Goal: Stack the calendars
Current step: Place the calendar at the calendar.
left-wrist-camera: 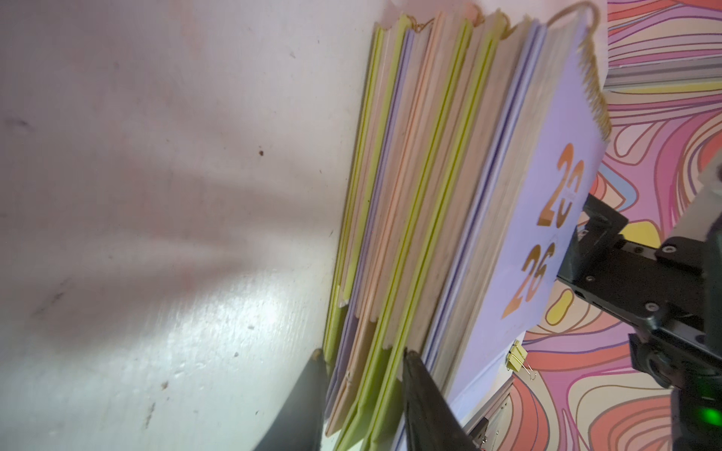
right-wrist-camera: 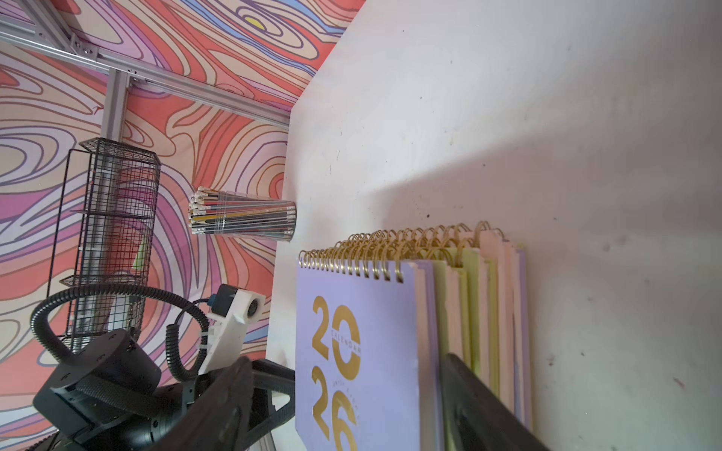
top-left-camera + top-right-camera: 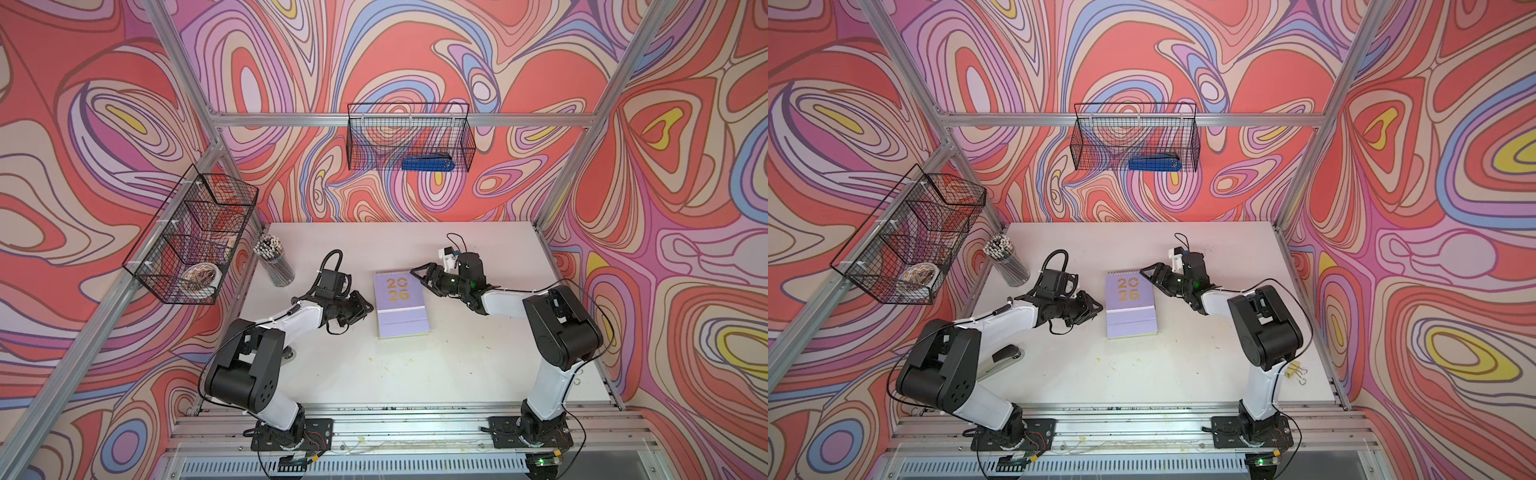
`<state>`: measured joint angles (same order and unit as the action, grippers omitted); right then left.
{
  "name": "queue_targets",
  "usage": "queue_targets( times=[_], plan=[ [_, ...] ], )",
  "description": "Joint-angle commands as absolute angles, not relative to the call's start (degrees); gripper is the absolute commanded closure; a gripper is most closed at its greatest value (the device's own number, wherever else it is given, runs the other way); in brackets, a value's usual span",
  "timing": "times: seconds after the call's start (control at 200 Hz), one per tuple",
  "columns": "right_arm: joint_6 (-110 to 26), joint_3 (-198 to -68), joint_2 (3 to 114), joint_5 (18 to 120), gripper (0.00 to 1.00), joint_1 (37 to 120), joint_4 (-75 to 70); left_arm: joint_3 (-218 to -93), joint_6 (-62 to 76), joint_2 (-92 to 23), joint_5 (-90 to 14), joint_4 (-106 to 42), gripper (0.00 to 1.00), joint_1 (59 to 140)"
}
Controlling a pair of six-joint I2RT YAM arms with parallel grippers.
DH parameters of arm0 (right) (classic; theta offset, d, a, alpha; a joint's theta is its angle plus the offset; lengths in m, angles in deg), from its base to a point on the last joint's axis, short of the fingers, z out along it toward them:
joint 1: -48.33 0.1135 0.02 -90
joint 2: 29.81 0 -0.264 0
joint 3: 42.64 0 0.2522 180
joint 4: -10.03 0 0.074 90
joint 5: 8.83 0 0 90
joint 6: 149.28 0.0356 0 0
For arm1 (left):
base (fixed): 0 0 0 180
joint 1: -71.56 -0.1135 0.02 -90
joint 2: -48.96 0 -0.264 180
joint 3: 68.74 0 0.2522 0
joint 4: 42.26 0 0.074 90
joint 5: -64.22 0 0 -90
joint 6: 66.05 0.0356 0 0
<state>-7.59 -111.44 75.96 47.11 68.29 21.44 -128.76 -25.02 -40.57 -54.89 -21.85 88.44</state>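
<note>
table [image 3: 457, 365]: white | calendars [image 3: 400, 303] (1 stack) | pencil cup [image 3: 276, 266] | binder clips [image 3: 1295, 370]

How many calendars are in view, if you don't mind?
6, all in one stack on the table: a lilac calendar on top, five more beneath, edges visible in wrist views.

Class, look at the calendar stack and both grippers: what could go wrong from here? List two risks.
1. The stack is staggered along its edges; the left gripper, straddling the lower calendars, might fan it further.
2. The open right gripper sits around the top calendar's corner; withdrawing carelessly could drag it askew.
</note>
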Motion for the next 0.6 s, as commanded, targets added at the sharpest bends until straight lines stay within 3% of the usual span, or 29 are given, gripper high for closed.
queue_targets(
  times=[0.0, 0.045, 0.255, 0.325, 0.356, 0.376, 0.386, 0.596],
  plan=[
    [-13.2, -113.5, 72.8, 51.0, 0.09, 68.5, 14.0, -131.5, -22.0, -38.3, -52.0, -16.8, 0.63, 88.5],
    [-14.5, -114.0, 72.0, 52.0, 0.02, 68.5, 12.0, -132.3, -21.0, -37.7, -51.0, -15.2, 0.62, 88.5],
    [-19.9, -113.2, 64.7, 60.1, 0.01, 67.3, 5.6, -136.2, -15.9, -34.3, -44.6, -6.8, 0.5, 88.3],
    [-21.7, -111.2, 60.8, 64.9, 0.02, 66.9, 5.2, -137.1, -14.3, -32.4, -41.1, -4.4, 0.32, 88.3],
    [-22.6, -110.1, 58.9, 67.6, 0.01, 66.7, 5.1, -137.3, -13.6, -31.4, -39.4, -3.6, 0.19, 88.2],
    [-23.4, -109.3, 57.6, 69.7, 0.01, 66.8, 5.1, -137.4, -13.1, -30.8, -38.3, -3.1, 0.03, 88.2],
    [-23.9, -108.9, 56.9, 70.5, 0.01, 66.8, 5.1, -137.4, -12.9, -30.6, -37.8, -3.0, 0.01, 88.1],
    [-39.9, -92.2, 42.0, 93.8, 0.02, 66.8, 20.0, -136.0, -2.1, -23.9, -26.3, -5.7, 0.0, 87.7]
  ],
)
